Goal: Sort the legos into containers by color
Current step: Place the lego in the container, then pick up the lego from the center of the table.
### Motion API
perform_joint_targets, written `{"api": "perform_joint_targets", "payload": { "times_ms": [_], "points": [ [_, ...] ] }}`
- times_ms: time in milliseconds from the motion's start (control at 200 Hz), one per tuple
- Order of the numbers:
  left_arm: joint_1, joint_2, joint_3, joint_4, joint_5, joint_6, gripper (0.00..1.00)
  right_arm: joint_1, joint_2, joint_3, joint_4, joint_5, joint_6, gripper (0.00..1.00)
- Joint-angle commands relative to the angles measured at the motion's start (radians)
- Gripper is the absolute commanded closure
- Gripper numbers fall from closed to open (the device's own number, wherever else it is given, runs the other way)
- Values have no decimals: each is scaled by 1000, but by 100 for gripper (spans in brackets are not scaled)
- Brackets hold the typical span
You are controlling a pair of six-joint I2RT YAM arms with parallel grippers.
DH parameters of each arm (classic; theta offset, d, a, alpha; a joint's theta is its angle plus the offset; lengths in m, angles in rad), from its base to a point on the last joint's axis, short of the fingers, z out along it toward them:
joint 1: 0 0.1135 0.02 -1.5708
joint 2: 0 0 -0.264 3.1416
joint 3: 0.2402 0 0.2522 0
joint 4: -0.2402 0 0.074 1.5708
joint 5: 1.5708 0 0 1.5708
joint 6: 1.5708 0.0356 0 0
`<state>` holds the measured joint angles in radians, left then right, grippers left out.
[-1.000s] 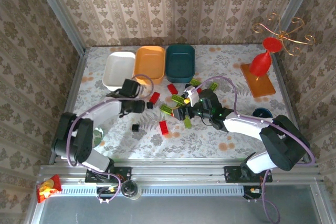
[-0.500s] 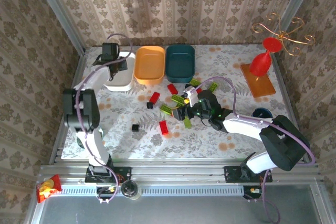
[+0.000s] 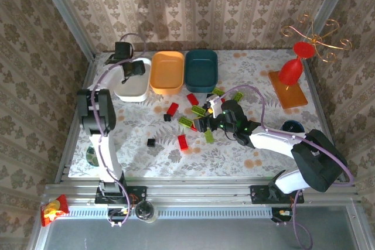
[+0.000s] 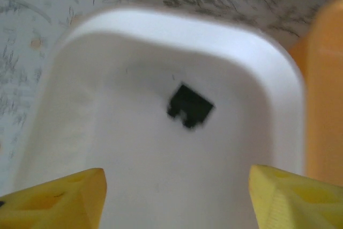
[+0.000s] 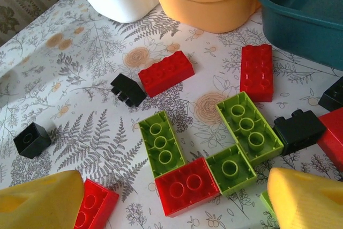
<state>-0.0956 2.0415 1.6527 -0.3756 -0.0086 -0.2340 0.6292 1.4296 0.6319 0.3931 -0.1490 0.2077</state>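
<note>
While a black lego (image 4: 189, 105) shows blurred in the middle of the white tray (image 4: 257, 63), the left jaws hang right over it, spread apart and gripping nothing. Their yellow fingertips (image 4: 59, 199) poke in at the bottom corners of the left wrist view, with the brick up-frame, centred between them and clear of both.

From above, that white tray (image 3: 130, 89) sits upper left on the table (image 3: 263, 162), the orange tray (image 3: 167, 71) just beside it, then the teal tray (image 3: 201, 69).

Over to the loose legos, mid-frame! The right jaws stand wide open above the pile, nothing held. In the right wrist view a red brick (image 5: 186, 186) lies low centre between the two tips, touching a lime green brick (image 5: 161, 143) up-frame and a small lime green square (image 5: 231, 168) on its right. Another red piece (image 5: 96, 202) lies right beside the lower-left tip. A black cube (image 5: 33, 139) sits alone at left, well apart from the cluster.
</note>
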Motion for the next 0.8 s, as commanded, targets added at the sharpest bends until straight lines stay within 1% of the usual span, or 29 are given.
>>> {"api": "perform_joint_targets", "payload": {
  "times_ms": [0, 55, 135, 235, 295, 340, 415, 445, 465, 550, 655, 795],
  "points": [
    [-28, -275, -250, 129, 112, -55, 26, 7, -3, 2, -8, 34, -18, 10],
    [-66, -392, -412, 211, 134, -60, 22, 7, -4, 2, -12, 44, -19, 9],
    [-132, -535, -587, 250, 109, -56, 19, 7, -13, 0, -14, 63, -18, 8],
    [-206, -647, -719, 225, 79, -58, 19, 7, -32, -15, -5, 80, -14, 6],
    [-255, -690, -786, 221, 70, -58, 18, 7, -32, -25, 3, 91, -11, 6],
    [-294, -711, -826, 221, 53, -67, 17, 7, -71, -33, 9, 102, -11, 6],
    [-351, -709, -864, 215, 39, -84, 16, 7, -81, -44, 18, 121, -13, 6],
    [-355, -699, -870, 213, 31, -89, 15, 7, -81, -45, 20, 127, -13, 6],
    [-387, -691, -873, 213, 28, -91, 15, 7, -80, -46, 19, 131, -13, 5],
    [-422, -641, -873, 228, 24, -100, 15, 7, -69, -43, 19, 125, -11, 5],
    [-437, -567, -845, 235, 14, -112, 15, 7, -62, -44, 34, 99, -12, 6],
    [-450, -484, -811, 254, -13, -123, 18, 7, -67, -61, 69, 73, -19, 7]
  ]
}}
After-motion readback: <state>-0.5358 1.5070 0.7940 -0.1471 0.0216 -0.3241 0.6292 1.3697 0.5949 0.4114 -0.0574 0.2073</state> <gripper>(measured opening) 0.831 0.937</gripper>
